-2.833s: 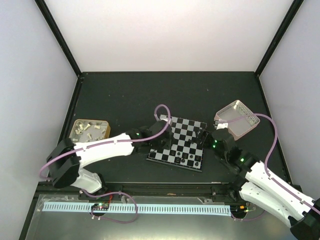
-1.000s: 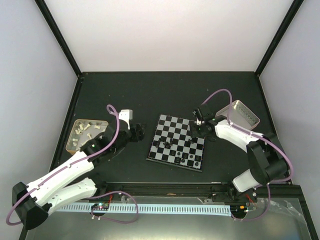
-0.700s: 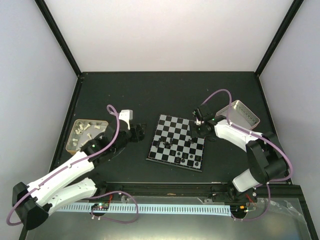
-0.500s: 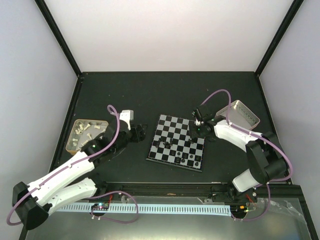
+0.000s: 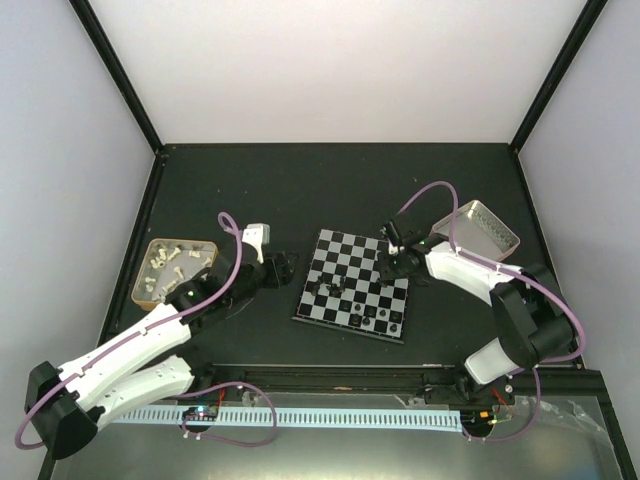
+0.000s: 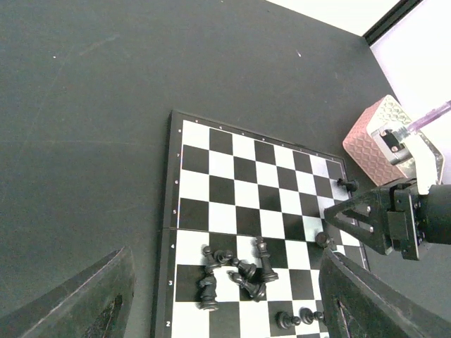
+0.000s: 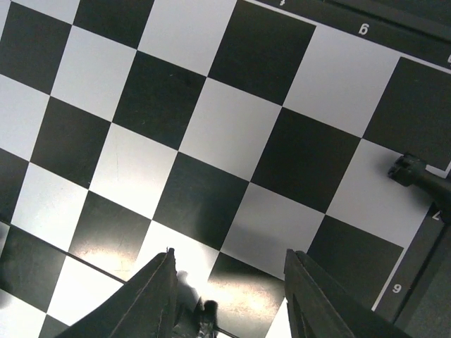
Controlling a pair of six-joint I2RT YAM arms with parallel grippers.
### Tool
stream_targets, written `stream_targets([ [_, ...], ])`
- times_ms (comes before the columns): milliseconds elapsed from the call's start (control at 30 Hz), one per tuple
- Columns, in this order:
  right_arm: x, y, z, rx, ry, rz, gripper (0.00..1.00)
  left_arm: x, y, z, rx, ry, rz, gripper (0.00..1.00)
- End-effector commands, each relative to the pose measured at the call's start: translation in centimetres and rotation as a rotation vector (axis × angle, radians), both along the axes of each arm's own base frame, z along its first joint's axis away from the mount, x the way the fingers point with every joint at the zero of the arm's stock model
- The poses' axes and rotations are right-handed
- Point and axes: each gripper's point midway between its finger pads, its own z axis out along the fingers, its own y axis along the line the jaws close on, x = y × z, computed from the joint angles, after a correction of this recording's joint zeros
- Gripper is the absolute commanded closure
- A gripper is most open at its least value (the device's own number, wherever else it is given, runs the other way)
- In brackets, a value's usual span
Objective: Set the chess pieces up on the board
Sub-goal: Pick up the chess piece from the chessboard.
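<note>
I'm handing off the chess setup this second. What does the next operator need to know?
Left gripper: open and empty, hovering just off the left edge of the board.
Right gripper: open, low over the board's right side, with a black piece between its fingers, seemingly not clamped.
Pieces: only black ones are on the board. A cluster sits left of centre, some of it toppled, and a lone piece is at the right edge. Pale pieces lie in the tan tray.
Done: black pieces stand in partly filled rows at the board's front right.
Left: nearly everything, including righting the toppled pieces.
</note>
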Motion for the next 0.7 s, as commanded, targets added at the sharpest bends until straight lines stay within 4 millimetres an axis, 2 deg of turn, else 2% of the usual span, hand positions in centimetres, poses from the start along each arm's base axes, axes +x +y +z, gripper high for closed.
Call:
stream_targets([
  [0, -0.3, 0.6, 0.2, 0.013, -0.005, 0.018, 0.56, 0.4, -0.4, 0.5, -0.034, -0.004, -0.003, 0.27],
  [233, -2.4, 1.2, -0.3, 0.013, 0.034, 0.075, 0.52, 0.1, -0.7, 0.0, -0.045, 0.014, -0.015, 0.27],
  [400, -3.4, 0.6, -0.9, -0.016, 0.044, 0.073, 0.51, -0.1, -1.5, -0.4, -0.058, 0.035, -0.053, 0.27],
  [467, -3.5, 0.4, -0.8, -0.021, 0.038, 0.059, 0.51, -0.2, -2.7, -0.4, -0.07, 0.035, -0.115, 0.26],
  [533, -3.2, 0.1, 0.0, -0.006, 0.001, 0.022, 0.51, -0.6, -4.9, 0.0, -0.088, 0.026, -0.237, 0.26],
  [667, -2.0, -0.3, 3.2, 0.072, -0.135, -0.09, 0.47, -0.6, -8.4, -1.1, -0.031, 0.145, -0.385, 0.28],
])
